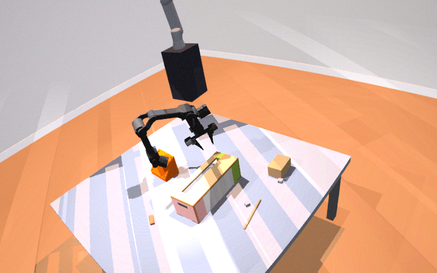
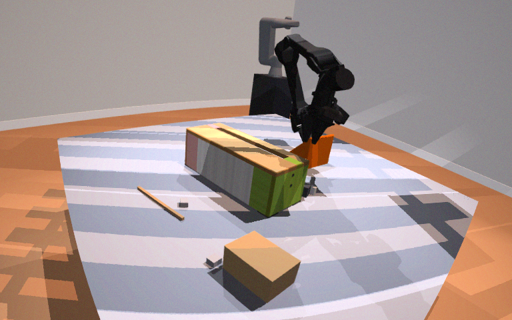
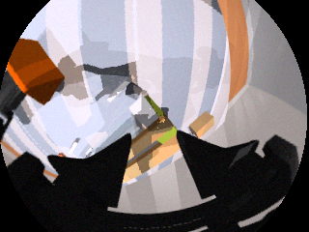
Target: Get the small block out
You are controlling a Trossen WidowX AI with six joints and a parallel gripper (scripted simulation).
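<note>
The long box [image 1: 219, 191] [image 2: 227, 170] [image 3: 140, 149] stands upright on the table, with a pink end, a green end and a long slot in its tan top. My gripper [image 1: 207, 146] [image 2: 310, 141] [image 3: 154, 134] is open and empty, its fingers pointing down above and behind the green end, higher than the box top. I cannot make out a block on the shelf; the front panel looks opaque grey. Small grey pieces [image 2: 313, 190] lie on the table behind the green end. I cannot tell whether one is the task's block.
A tan carton [image 1: 279, 165] [image 2: 262, 261] [image 3: 202, 125] has a small grey cube [image 1: 280, 180] [image 2: 213, 260] beside it. Another grey cube [image 1: 247, 204] [image 2: 183, 204] lies near a wooden stick [image 1: 252, 214] [image 2: 160, 203]. An orange piece [image 1: 151, 219] lies off the pink end. The orange arm base [image 1: 170, 170] [image 2: 321, 151] stands behind the box.
</note>
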